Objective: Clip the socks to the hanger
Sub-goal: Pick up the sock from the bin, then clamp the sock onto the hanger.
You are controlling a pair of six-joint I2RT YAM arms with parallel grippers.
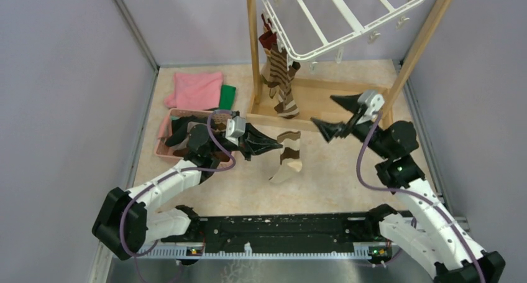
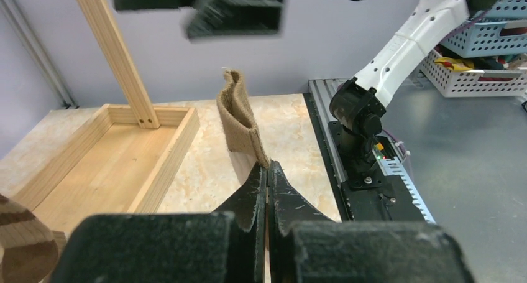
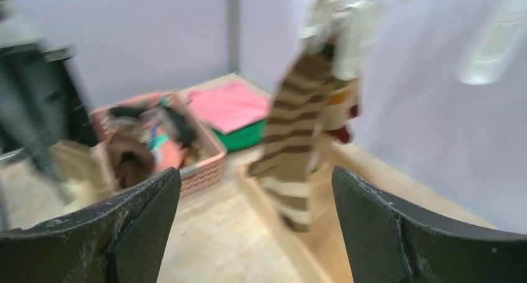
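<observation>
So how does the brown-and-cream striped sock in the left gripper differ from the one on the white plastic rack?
The held sock is pinched in the shut left gripper; the hung sock dangles from the white hanger. The held sock is over tabletop, the hung sock over the wooden tray. Both share the striping.

The hanger (image 1: 345,15) hangs high at the back, between the posts of the wooden frame (image 1: 253,46). Several socks (image 1: 281,84) dangle from its left corner, over the frame's base. On the table (image 1: 236,190), the basket (image 1: 161,147) sits left, with cloths (image 1: 196,89) behind it. The left gripper (image 1: 278,147) is right of the basket, with one sock (image 1: 288,157) at its tip; the right gripper (image 1: 323,111) is further right.
</observation>
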